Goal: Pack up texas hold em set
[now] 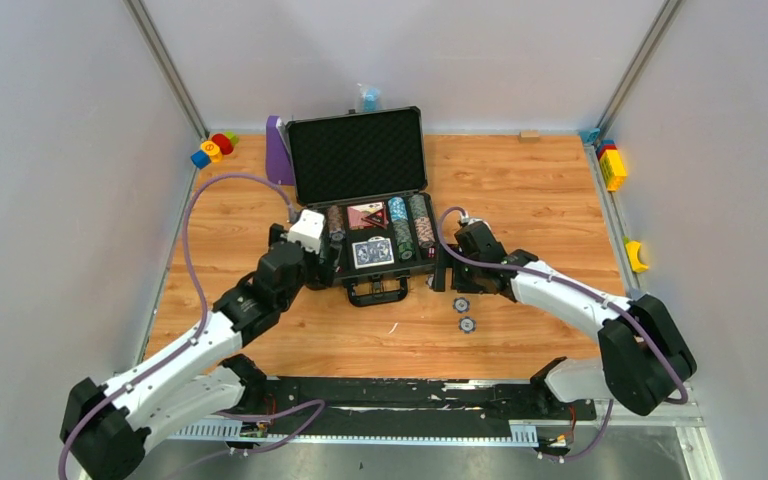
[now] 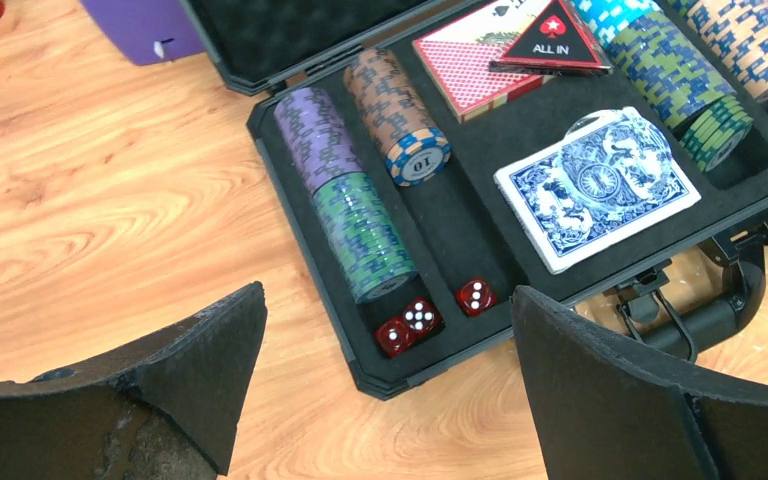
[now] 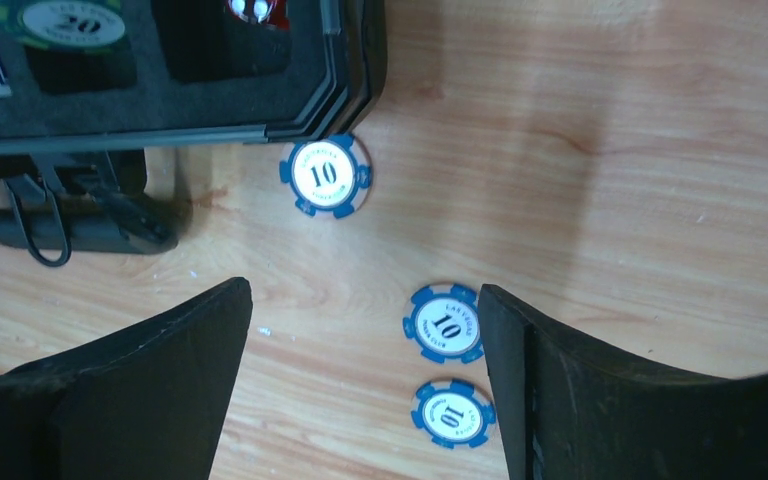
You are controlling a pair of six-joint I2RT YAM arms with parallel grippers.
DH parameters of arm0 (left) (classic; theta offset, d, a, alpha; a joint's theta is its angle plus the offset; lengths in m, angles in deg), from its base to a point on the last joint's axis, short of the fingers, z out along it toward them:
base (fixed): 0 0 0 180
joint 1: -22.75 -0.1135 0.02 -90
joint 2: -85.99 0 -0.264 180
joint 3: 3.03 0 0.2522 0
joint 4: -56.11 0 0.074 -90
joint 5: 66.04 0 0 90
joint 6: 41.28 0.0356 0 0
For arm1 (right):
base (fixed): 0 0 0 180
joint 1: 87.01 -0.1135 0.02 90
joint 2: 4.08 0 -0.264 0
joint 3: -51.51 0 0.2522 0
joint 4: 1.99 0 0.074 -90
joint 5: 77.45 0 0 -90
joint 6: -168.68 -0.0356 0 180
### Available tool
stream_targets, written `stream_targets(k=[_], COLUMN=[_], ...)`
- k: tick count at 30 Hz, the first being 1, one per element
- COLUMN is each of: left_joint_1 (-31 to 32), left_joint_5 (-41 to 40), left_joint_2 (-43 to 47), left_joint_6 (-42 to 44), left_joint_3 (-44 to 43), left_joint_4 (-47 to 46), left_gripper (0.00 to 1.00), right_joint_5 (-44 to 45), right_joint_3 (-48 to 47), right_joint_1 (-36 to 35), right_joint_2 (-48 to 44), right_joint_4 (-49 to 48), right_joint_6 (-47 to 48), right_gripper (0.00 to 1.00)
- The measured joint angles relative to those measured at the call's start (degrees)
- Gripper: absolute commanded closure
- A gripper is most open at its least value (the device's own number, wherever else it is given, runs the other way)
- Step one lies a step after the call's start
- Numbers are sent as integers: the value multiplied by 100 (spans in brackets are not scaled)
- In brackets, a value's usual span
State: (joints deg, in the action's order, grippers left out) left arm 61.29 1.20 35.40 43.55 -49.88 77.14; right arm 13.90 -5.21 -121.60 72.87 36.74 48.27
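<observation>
Right wrist, right tool (image 3: pixel 365 300) wide over 3 blue chips (image 3: pixel 446 323) by briefcase (image 3: pixel 345 90) corner, left tool (image 2: pixel 388 293) wide

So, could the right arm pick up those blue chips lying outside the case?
Probably yes. The right gripper hangs open over the three blue chips, which lie flat on the table beside the case, with nothing on top of them.

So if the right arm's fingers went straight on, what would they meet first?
Probably the bare wooden table, right beside the loose blue chips lying there; depth is hard to judge from this view.
</observation>
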Motion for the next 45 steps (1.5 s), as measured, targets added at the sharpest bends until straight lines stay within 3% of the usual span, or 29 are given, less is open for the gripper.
stream_targets(k=[10, 18, 21, 34, 45], left_joint_1=[0, 0, 0, 0, 0], left_joint_5=[-234, -348, -400, -522, -520], left_joint_2=[1561, 2356, 2422, 2376, 2376], left_joint_6=[-330, -376, -376, -396, -396], left_joint_3=[1110, 1572, 1628, 1665, 1665], left_joint_4=[-404, -669, -715, -793, -798], left_gripper=[0, 0, 0, 0, 0], right_joint_5=[498, 400, 448, 520, 1027], right_joint_3=[632, 584, 584, 271, -223], right_joint_1=[-57, -136, -181, -247, -658], right_joint_2=[-649, -251, -103, 758, 1346], right_joint_4=[-850, -949, -1025, -1460, -1449], right_joint_6=[42, 144, 140, 173, 400], right_gripper=[10, 10, 8, 17, 30])
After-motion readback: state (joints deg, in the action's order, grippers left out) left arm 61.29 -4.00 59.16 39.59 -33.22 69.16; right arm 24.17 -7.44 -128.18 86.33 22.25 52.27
